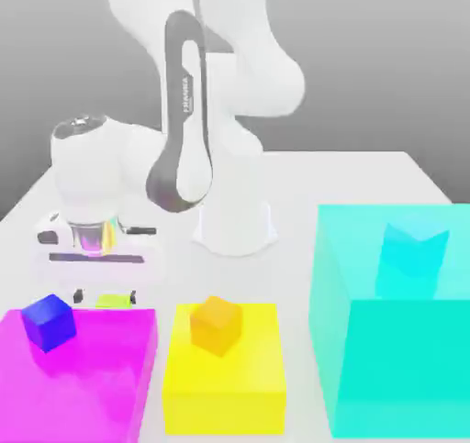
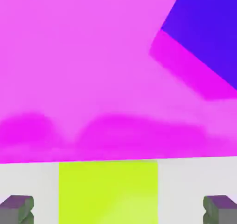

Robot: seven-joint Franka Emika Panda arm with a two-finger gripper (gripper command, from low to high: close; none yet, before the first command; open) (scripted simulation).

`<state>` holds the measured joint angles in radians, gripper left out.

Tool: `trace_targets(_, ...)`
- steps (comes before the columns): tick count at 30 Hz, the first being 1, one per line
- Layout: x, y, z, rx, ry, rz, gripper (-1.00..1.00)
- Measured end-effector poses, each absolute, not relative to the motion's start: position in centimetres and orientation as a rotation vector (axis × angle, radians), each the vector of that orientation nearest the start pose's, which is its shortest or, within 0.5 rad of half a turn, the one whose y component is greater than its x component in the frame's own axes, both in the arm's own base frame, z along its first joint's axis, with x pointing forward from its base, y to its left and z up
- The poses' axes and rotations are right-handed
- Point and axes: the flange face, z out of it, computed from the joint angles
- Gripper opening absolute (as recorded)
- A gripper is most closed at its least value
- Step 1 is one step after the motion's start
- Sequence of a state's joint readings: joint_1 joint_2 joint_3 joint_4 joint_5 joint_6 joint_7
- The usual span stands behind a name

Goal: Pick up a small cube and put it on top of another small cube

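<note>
A white Franka arm [image 1: 188,111] bends low over a pale counter [image 1: 294,171] in this simulated scene, its jaws [image 1: 104,297] spread wide on either side of the small lime cube [image 1: 112,300] — not closed on it. In the hand view the lime cube [image 2: 108,190] sits squarely between the two grey fingertips [image 2: 16,208], with bare counter visible on both flanks, so neither pad touches it.

Reading across the exterior view with the magenta block [image 1: 78,372] as the landmark: that broad, flat block fills the exterior view's lower left, and a dark blue cube [image 1: 49,322] rests on its top near the far corner at the exterior view's left. The lime cube stands on the counter just behind the magenta block's far edge, close beside it (whether it actually touches the edge cannot be told), and a little to the right of the blue cube in the exterior view. Directly above it hangs the arm's wrist, pointing straight down.

To the right of the magenta block in the exterior view, just beside it with a narrow strip of counter between, stands a yellow block [image 1: 223,377] carrying an orange cube [image 1: 217,325] on top. Farther right again — well apart from the magenta block — rises a much taller cyan block [image 1: 395,331]. The arm's round white base [image 1: 234,226] stands behind the yellow block.
</note>
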<state>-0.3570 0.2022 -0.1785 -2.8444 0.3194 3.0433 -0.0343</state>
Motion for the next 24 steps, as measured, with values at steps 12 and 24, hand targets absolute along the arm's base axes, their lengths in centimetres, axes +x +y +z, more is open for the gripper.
trace_targets(12,28.4,-20.3,14.6,-2.888,1.246,-0.005,-1.0)
trace_targets(24,28.5,-24.1,20.9,-2.743,1.464,0.03,-1.0)
